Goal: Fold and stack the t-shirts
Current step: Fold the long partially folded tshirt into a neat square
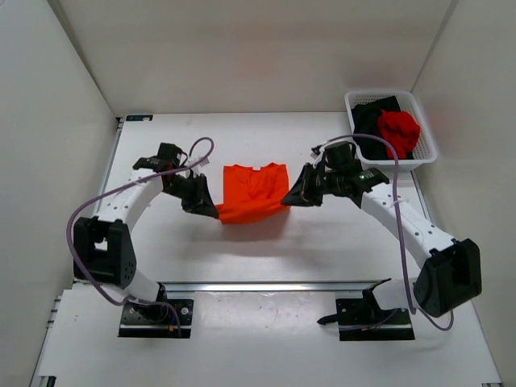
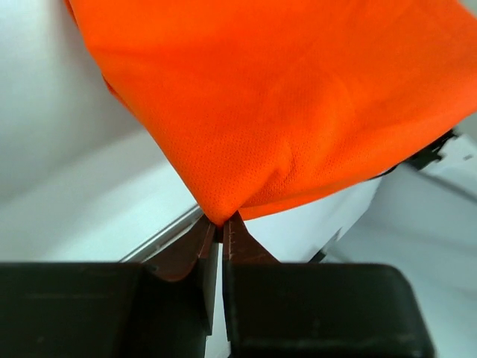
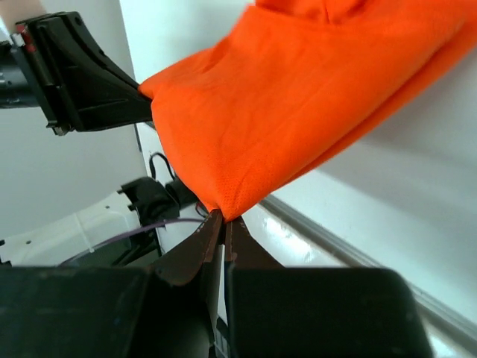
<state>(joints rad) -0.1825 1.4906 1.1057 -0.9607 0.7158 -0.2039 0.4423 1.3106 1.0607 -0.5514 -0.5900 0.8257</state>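
White bench (image 1: pixel 322 242): work area is mid-bench.

Bright orange cloth t-shirt (image 1: pixel 254 192) is at centre, collar toward 12 o'clock. Its near corners are lifted and the cloth is slung between the two arms. The collar end rests on the bench.

White plastic mesh basket (image 1: pixel 426 122) is at 2 o'clock from the shirt. It holds the crumpled black cloth t-shirt (image 1: pixel 369 117) and the red cloth t-shirt (image 1: pixel 399 129), neither folded yet.

Left fingers (image 2: pixel 190 253) are pinched nearly closed on the shirt's 8 o'clock corner. Right fingers (image 3: pixel 195 250) are clamped tight on a bunched tip of cloth at its 4 o'clock side.

Looks like a fold toward 12 o'clock. To do it well:
- Move both arms at the same height and speed.
- Hold the span just taut; slack will wrinkle the fold.
- Lay the carried edge square on the collar end.
- Release only once it lies flat.

The right side looks grabbed higher than the left, so level them first or the fold goes skew.
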